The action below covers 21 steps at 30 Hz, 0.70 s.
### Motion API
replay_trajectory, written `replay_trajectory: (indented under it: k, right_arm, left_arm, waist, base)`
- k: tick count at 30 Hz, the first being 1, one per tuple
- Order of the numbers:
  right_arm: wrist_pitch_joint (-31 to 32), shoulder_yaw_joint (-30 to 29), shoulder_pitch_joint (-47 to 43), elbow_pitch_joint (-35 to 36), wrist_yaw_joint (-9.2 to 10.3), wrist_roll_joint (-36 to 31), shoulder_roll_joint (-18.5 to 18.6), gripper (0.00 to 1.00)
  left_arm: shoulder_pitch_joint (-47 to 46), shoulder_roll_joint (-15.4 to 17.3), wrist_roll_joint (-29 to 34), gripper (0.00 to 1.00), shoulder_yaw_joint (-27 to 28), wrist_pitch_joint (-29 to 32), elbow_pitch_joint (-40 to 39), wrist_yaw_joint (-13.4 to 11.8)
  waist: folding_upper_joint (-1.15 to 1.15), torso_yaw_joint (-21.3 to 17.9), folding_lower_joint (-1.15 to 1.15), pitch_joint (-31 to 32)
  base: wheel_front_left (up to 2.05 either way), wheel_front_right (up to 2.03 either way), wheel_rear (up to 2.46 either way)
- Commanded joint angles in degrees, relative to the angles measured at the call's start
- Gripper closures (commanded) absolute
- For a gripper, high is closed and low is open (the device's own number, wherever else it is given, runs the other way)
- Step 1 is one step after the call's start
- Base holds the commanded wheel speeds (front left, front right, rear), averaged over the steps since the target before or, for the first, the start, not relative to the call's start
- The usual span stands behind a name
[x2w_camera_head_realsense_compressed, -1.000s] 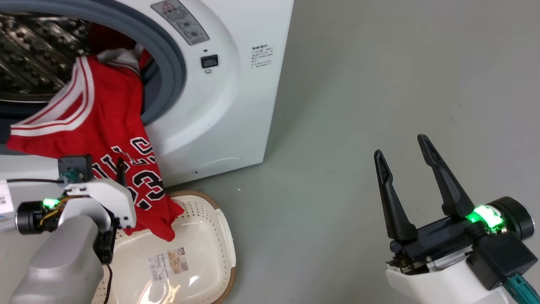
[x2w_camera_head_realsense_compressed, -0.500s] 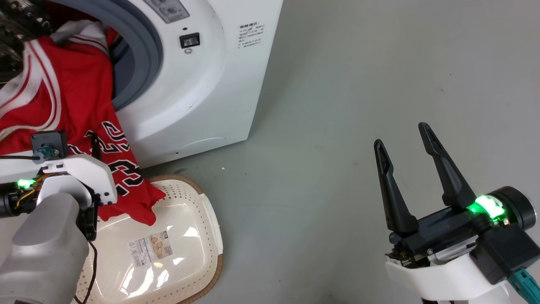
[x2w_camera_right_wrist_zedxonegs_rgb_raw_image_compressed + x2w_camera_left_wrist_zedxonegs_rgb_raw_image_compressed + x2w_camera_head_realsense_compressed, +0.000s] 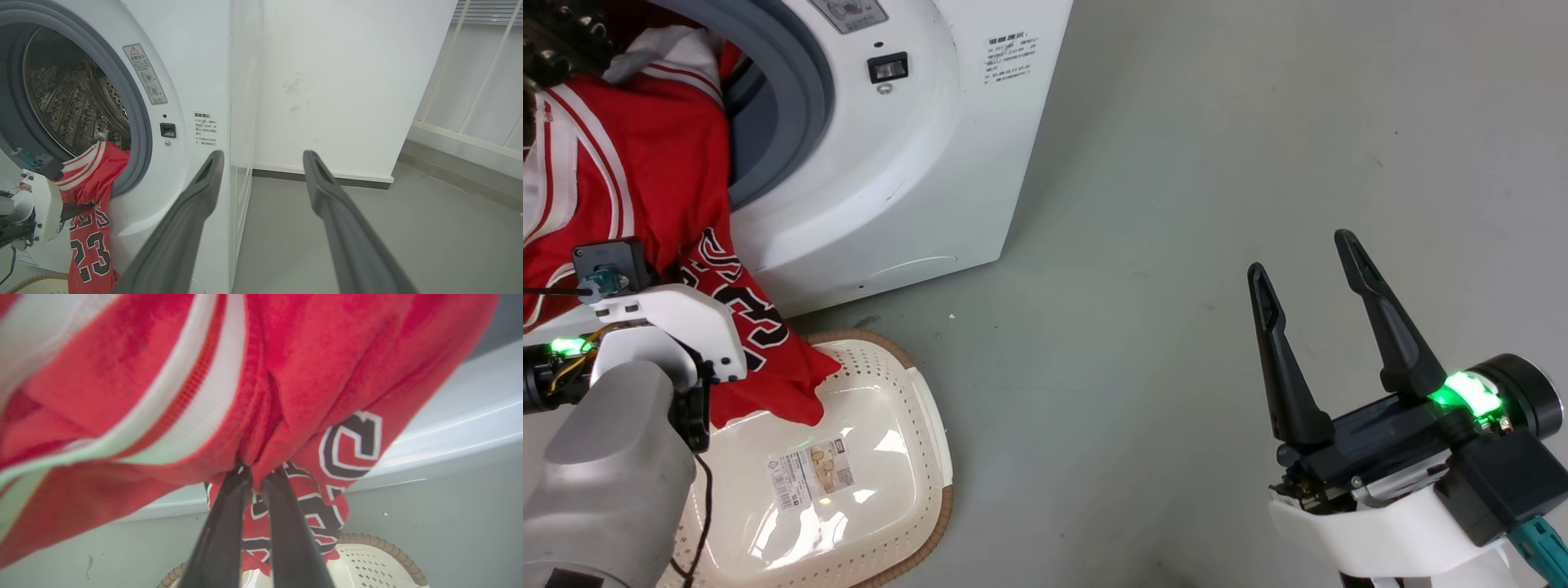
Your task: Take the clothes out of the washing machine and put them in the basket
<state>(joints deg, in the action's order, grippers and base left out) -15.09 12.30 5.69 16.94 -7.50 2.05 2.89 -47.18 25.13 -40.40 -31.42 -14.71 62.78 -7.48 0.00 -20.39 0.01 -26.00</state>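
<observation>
Grey floor (image 3: 1217,163): left hand (image 3: 257,473) pinches the red lettered jersey (image 3: 645,163), now bunched, hem at ten o'clock of the cream perforated basket (image 3: 882,359), collar still in the white front-loading washer (image 3: 915,163).

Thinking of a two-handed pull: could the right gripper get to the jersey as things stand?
Probably yes: the right gripper is open and empty, with only floor between it and the jersey, though far off.

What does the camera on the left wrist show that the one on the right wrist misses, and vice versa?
Left wrist view brings: the left jaws shut on a fold of the clothes, and the basket's perforated wall. Right wrist view brings: the right jaws spread open on nothing, the steel drum, a white wall. Shared: the red clothes hanging beside the washing machine's white front toward the basket's woven rim, grey floor.
</observation>
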Motion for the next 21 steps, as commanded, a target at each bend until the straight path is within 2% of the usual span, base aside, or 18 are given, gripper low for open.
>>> replay_trajectory:
  k: [1,13,21]
  right_arm:
    - [-0.1,0.0,0.2,0.1,0.02,0.1,0.0,0.00]
    - [-0.1,0.5,-1.7,-1.1,0.02,-0.9,0.0,0.00]
    - [-0.1,0.9,-4.6,-1.9,0.02,-2.2,0.0,0.00]
  left_arm:
    - [-1.6,0.2,0.8,1.00,0.6,-0.8,-1.8,0.3]
    - [5.6,-0.7,4.3,1.00,3.5,-0.6,-8.3,0.2]
    - [14.5,-0.4,9.3,1.00,5.8,-0.6,-18.4,-1.2]
  waist:
    - [0.00,0.2,-0.01,0.3]
    - [0.00,1.8,-0.01,5.6]
    - [0.00,3.1,-0.01,10.9]
  base:
    - [0.00,0.00,0.00]
    - [0.00,0.00,0.00]
    - [0.00,0.00,0.00]
